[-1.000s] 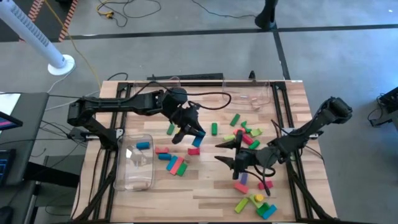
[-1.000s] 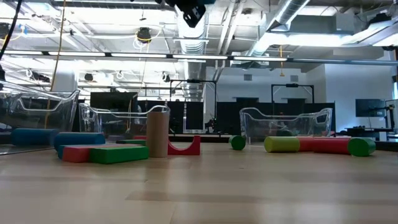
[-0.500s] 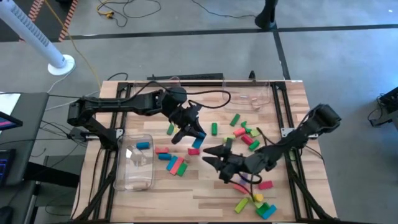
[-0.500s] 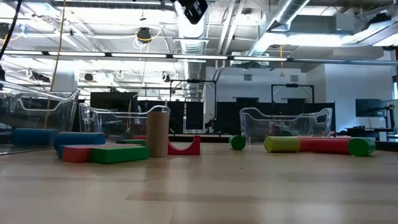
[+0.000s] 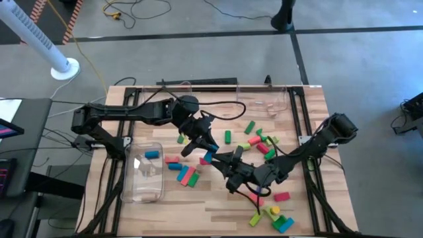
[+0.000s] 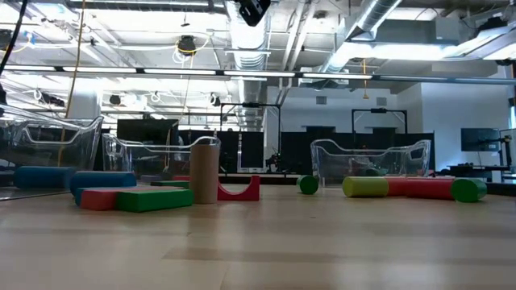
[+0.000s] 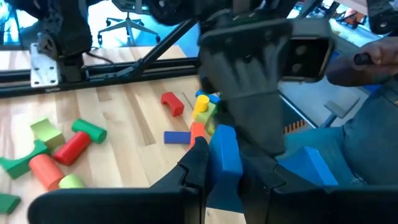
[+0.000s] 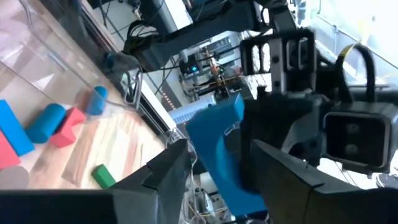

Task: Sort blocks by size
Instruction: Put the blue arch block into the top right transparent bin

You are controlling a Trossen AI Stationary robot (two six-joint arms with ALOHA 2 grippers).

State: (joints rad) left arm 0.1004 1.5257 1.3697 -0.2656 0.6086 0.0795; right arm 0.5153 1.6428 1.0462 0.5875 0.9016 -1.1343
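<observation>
A blue block (image 7: 224, 163) sits pinched in the left end effector (image 7: 225, 177), seemingly between the right end effector (image 8: 214, 168) fingers.

Blue block (image 7: 224, 163) (red (image 6: 99, 198), green (image 6: 155, 199) below).

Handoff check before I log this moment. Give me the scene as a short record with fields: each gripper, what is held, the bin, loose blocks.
left gripper: shut on blue block, raised mid-table
right gripper: fingers either side of the same blue block, open
bin: clear, on the table's left side, one blue cylinder inside
loose blocks: red and green bars beside the bin; mixed cluster on the right
table: wood
</observation>
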